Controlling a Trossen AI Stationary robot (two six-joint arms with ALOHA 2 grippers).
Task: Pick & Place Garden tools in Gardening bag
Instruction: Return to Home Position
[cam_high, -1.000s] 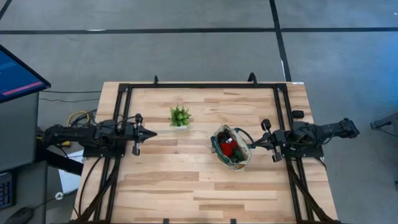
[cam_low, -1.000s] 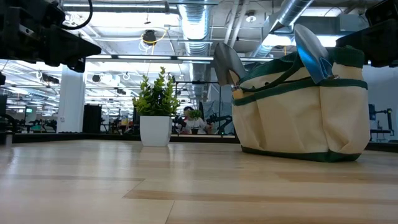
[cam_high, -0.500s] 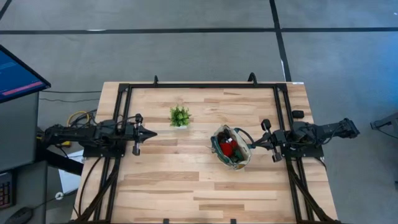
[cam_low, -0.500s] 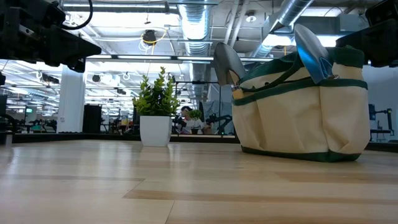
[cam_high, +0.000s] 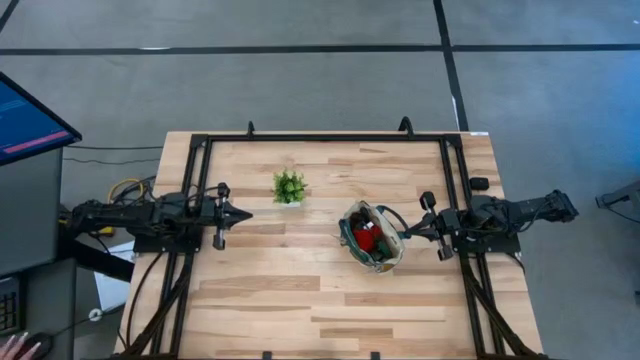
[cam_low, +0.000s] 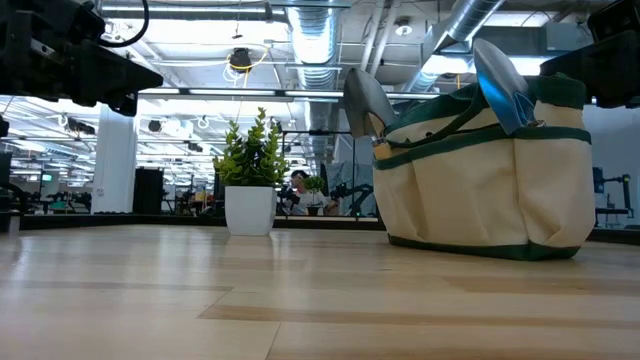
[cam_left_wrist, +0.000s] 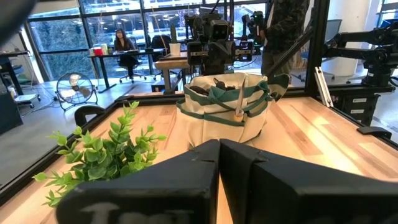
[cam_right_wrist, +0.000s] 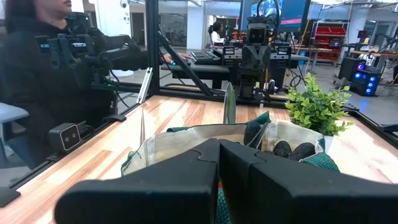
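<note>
The beige gardening bag (cam_high: 371, 237) with green trim stands upright on its base on the table, right of centre. The garden tools sit inside it: a red-and-black piece (cam_high: 365, 238) shows from above, and two silver trowel blades (cam_low: 370, 100) (cam_low: 500, 75) stick up from its outer pockets. My left gripper (cam_high: 245, 213) is shut at the table's left side, pointing level toward the bag. My right gripper (cam_high: 404, 232) is shut just right of the bag, pointing level at it; whether it touches the bag's loop handle, I cannot tell.
A small green potted plant (cam_high: 289, 187) stands on the table between my left gripper and the bag, toward the far edge. A black frame (cam_high: 325, 138) runs along the table's far and side edges. A person sits beyond the table in the right wrist view.
</note>
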